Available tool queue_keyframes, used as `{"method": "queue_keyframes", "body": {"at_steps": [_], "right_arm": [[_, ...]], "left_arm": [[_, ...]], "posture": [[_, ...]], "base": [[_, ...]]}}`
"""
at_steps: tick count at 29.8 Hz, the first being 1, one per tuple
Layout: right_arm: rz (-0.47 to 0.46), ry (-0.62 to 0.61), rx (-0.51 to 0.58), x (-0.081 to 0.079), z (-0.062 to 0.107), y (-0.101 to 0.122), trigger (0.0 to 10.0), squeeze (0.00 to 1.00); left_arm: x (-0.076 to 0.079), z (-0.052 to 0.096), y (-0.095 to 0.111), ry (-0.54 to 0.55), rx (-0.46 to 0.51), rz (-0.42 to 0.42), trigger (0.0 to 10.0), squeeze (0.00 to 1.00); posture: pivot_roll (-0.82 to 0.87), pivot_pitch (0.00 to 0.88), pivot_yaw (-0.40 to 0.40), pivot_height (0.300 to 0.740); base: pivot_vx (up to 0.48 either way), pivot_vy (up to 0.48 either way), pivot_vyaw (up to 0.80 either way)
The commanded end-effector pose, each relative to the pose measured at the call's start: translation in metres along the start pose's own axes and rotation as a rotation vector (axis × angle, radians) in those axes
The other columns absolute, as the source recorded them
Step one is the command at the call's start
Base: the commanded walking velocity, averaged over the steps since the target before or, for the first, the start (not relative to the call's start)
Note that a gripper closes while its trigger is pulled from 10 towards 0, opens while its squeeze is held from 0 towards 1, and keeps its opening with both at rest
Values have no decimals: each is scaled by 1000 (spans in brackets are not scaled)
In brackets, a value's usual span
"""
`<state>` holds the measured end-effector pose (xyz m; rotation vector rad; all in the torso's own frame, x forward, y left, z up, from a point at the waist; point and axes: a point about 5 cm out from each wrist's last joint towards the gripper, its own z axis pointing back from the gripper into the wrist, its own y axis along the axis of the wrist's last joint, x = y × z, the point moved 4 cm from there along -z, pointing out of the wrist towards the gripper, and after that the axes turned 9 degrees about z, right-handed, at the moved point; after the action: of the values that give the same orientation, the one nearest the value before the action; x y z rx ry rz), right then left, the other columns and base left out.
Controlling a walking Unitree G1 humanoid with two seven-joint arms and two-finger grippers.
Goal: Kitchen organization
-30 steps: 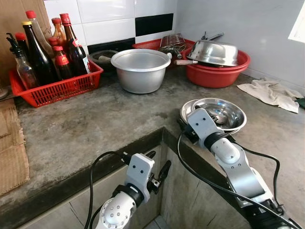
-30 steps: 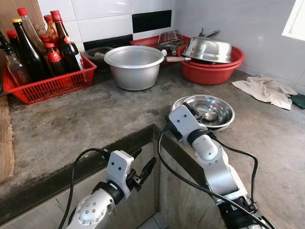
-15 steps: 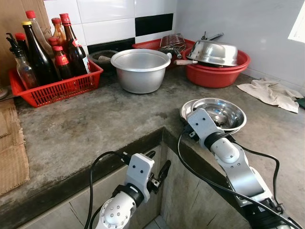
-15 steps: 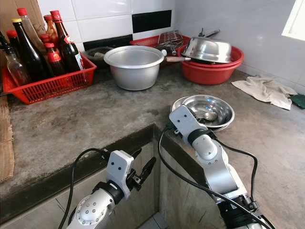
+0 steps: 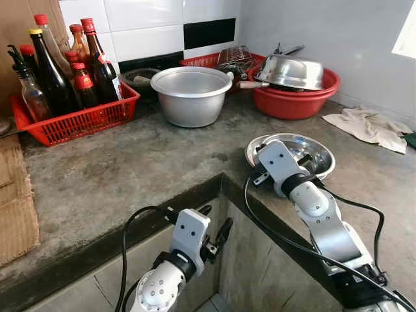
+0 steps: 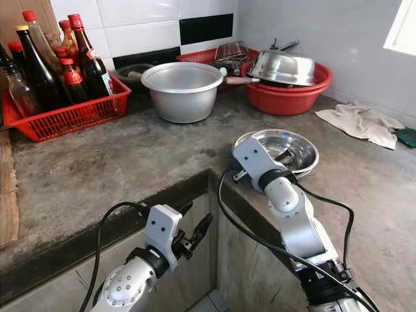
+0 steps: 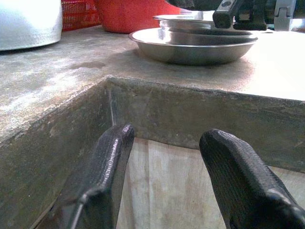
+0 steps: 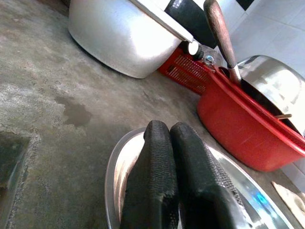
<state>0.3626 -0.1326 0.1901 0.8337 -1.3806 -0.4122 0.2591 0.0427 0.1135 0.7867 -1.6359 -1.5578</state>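
Observation:
Two nested steel bowls sit near the counter's inner corner. My right gripper reaches over the upper bowl from the near side, above its rim. In the right wrist view its fingers are pressed together, shut, with nothing visible between them, above the bowl's rim. Whatever lies in the bowl under the fingers is hidden. My left gripper hangs open below the counter edge, facing the concrete wall of the recess. From there the steel bowls show at counter level.
An aluminium pot stands mid-counter. A red basket of sauce bottles is at back left. A red basin holds an upturned steel bowl and utensils. A crumpled cloth lies at right, and cardboard at far left.
My right gripper has shifted a little above the bowls, its wrist turning slightly. The left arm has stayed still.

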Motion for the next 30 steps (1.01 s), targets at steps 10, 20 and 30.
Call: {"method": "queue_keyframes", "body": {"at_steps": [10,20,30], "right_arm": [[-69,-318,79,57,2,22,0,0],[-290,-458,252,74,16,57,0,0],[-301,-477,268,76,18,61,0,0]], "left_arm": [[0,0,6,-2,20,-10,10000,0],[-2,0,5,4,21,-12,10000,0],[-2,0,6,5,21,-12,10000,0]], "posture": [[33,20,-33,740],[33,14,-30,740],[32,15,-28,740]], "base": [[0,0,0],[0,0,0],[0,0,0]]}}
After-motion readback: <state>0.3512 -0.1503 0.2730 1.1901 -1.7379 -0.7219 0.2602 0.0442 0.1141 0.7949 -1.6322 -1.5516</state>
